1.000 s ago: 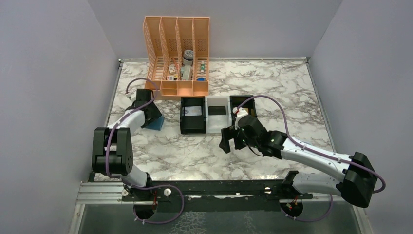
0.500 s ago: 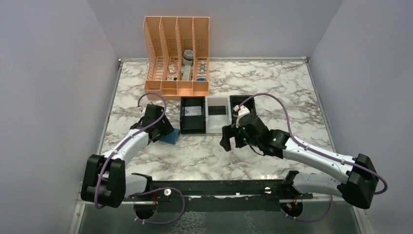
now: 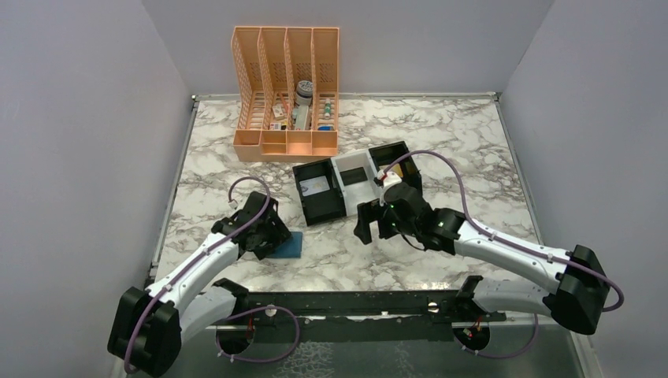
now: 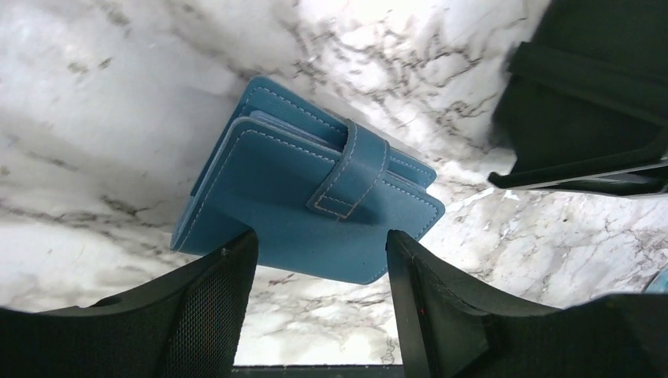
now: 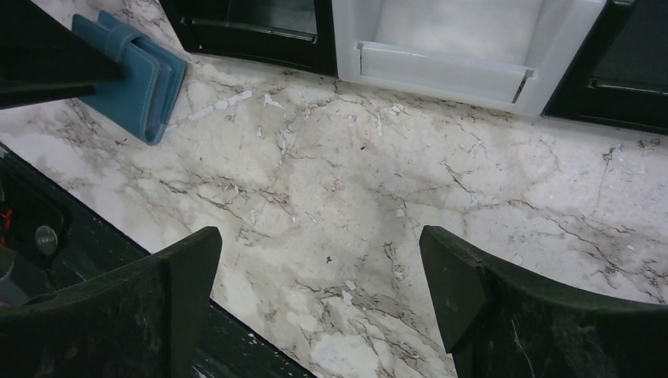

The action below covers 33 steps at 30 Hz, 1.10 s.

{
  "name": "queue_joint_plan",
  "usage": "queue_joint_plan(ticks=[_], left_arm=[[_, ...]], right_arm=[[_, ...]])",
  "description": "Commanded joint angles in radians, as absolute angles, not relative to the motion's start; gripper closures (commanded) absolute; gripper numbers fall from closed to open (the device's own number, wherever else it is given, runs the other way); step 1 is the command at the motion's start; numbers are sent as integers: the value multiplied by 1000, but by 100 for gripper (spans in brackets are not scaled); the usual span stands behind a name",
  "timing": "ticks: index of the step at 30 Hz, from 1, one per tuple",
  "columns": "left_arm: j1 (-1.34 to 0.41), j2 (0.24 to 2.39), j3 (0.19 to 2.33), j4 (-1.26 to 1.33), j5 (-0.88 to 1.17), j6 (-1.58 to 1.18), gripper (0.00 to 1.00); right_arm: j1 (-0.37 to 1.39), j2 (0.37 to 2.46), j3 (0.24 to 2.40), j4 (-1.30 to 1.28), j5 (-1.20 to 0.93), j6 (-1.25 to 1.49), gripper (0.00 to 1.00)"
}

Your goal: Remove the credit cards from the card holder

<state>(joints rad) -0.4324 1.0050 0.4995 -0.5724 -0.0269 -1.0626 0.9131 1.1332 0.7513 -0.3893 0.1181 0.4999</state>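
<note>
Left claw (image 4: 319, 246), half spread, has its tips at the near edge of the holder (image 4: 268, 193), which lies shut on the surface (image 4: 94, 94). Right claw (image 5: 319, 244) hovers spread wide nearby. No card shows, so opening seems the step in hand: one claw should lift the strap (image 4: 348, 169) while the other steadies the holder.

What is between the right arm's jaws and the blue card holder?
Only bare marble table, seen in the right wrist view, up to the card holder.
</note>
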Motion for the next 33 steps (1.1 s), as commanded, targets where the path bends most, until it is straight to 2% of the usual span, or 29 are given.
queue_joint_plan(ticks=[1,7,10,14,18,22,26,29,33], left_arm=[[-440,986,444,-816,-24,-1143,35],[-537,988,437,-813,15,-1141,39],[-656,1009,456,-790,13,-1163,38],[-847,1138,545,-757,-35,-1197,36],[-948,1196,649,-823,-136,-1225,28],[-953,1090,690,-848,-204,-1237,23],[-921,1015,717,-850,-292,-1179,10],[-805,1035,744,-851,-298,-1057,4],[-606,1058,732,-811,-284,-931,2]], right_arm=[[910,1175,771,-332,59,505,1],[910,1262,772,-265,-56,522,1],[910,1308,763,-225,-70,550,0],[910,1355,809,-238,23,556,0],[900,1372,896,-317,176,520,0],[830,1352,921,-331,190,489,0],[672,1349,932,-331,135,463,0],[543,1378,960,-336,96,418,0],[378,1446,1015,-343,25,377,1]])
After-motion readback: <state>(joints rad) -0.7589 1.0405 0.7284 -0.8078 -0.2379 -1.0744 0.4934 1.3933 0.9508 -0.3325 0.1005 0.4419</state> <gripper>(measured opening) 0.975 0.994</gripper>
